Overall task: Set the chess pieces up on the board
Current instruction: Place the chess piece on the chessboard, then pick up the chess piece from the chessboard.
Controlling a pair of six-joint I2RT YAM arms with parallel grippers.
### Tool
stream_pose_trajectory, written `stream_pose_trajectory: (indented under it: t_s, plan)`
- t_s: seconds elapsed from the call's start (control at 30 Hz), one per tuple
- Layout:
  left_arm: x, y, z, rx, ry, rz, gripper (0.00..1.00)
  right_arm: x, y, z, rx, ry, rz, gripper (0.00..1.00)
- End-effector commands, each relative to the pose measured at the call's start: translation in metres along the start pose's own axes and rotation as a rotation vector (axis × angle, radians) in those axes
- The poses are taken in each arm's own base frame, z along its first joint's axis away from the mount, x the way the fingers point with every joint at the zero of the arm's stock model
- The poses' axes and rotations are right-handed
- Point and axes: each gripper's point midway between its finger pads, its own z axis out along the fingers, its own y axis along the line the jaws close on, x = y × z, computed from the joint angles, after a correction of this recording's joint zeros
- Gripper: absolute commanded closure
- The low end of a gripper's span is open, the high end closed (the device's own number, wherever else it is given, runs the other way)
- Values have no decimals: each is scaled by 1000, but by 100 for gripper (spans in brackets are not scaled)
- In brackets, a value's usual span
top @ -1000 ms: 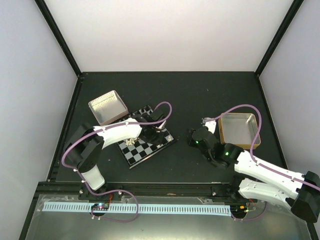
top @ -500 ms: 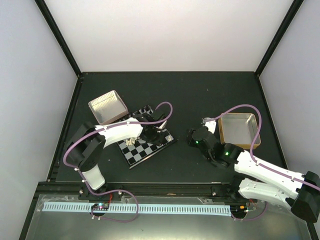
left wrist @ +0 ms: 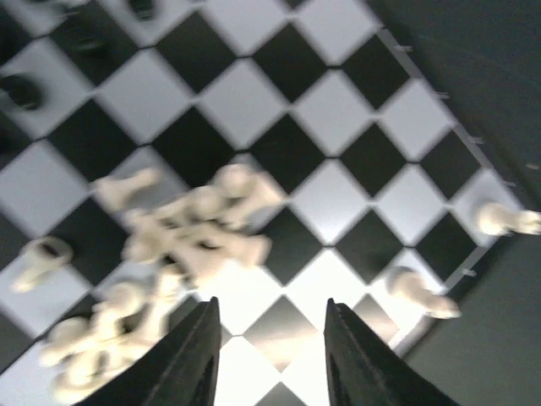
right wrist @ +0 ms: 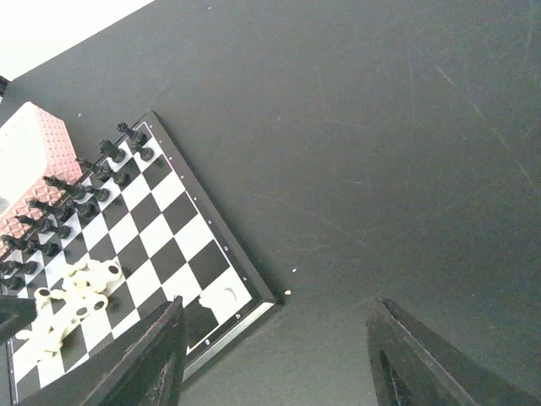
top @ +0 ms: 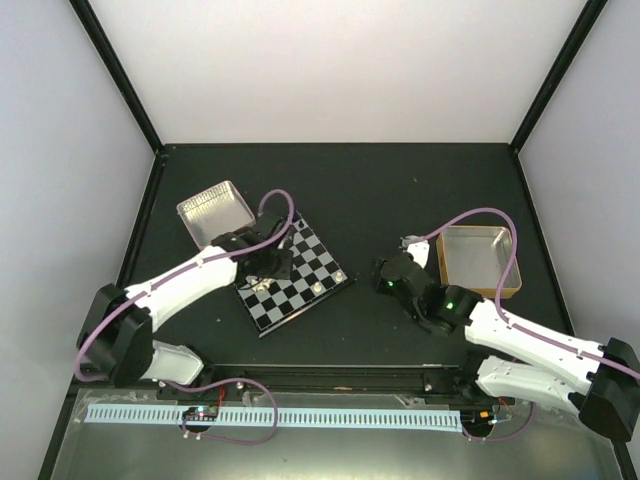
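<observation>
Cream pieces (left wrist: 194,245) in toppled heap on board (left wrist: 245,101), two more apart near its corner. Left hand (left wrist: 270,311) released, empty, above board by heap. Right hand (right wrist: 277,309) released, empty, over dark table (right wrist: 380,127) beside board.

In the top view the left arm (top: 195,280) covers the left side of the board (top: 315,265). The chess pieces (top: 260,286) showing beside it are too small to tell apart. The left wrist view is blurred: the heaped cream figures run together, so no single type can be told. The black pieces (left wrist: 21,89) along the board's far-left edge are smeared and cut by the frame. Only the finger ends of the left tool (left wrist: 270,313) show. In the right wrist view the board's left side and the tray (right wrist: 30,156) run out of frame. A finger (right wrist: 148,364) of the right tool (right wrist: 279,304) hides part of the board's near edge.
</observation>
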Motion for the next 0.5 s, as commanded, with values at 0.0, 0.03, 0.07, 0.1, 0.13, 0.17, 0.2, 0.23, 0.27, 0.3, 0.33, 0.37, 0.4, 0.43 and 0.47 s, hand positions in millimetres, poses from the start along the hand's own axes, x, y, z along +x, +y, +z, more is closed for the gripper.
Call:
stream_pose_trajectory:
  t_s: [0.0,0.03,0.07,0.1,0.13,0.17,0.2,0.23,0.27,0.3,0.33,0.37,0.4,0.43,0.47]
  plan:
    - [6,53,-8,-118,-40,-129,68,-12,11,0,-22,-32,17,40]
    - [9,64,-8,-136,-40,-158,69,-12,12,0,-23,-31,17,40]
    - [9,72,-14,-140,-63,-185,69,-12,13,1,-24,-27,16,40]
    - [11,79,-16,-147,-72,-206,69,-11,13,2,-23,-25,15,40]
    - [13,85,-16,-156,-80,-223,69,-10,13,2,-25,-21,15,40]
    - [15,90,-16,-163,-88,-235,68,-10,14,3,-27,-20,15,40]
    - [16,93,-15,-166,-92,-241,68,-9,15,3,-28,-17,13,40]
    - [18,95,-13,-169,-95,-246,67,-9,15,4,-28,-14,13,40]
    - [20,98,-10,-173,-91,-252,67,-9,15,4,-28,-13,12,40]
    - [21,99,-8,-174,-86,-257,67,-8,15,4,-27,-12,11,40]
    - [21,100,-6,-177,-78,-261,68,-9,15,4,-26,-14,13,40]
    - [21,101,-3,-180,-76,-266,69,-9,15,4,-25,-13,12,40]
    - [21,102,-1,-182,-72,-270,70,-9,15,4,-25,-14,10,40]
    - [20,103,1,-184,-70,-274,71,-9,15,3,-24,-15,11,40]
    - [19,104,3,-187,-68,-278,73,-10,14,3,-22,-16,9,40]
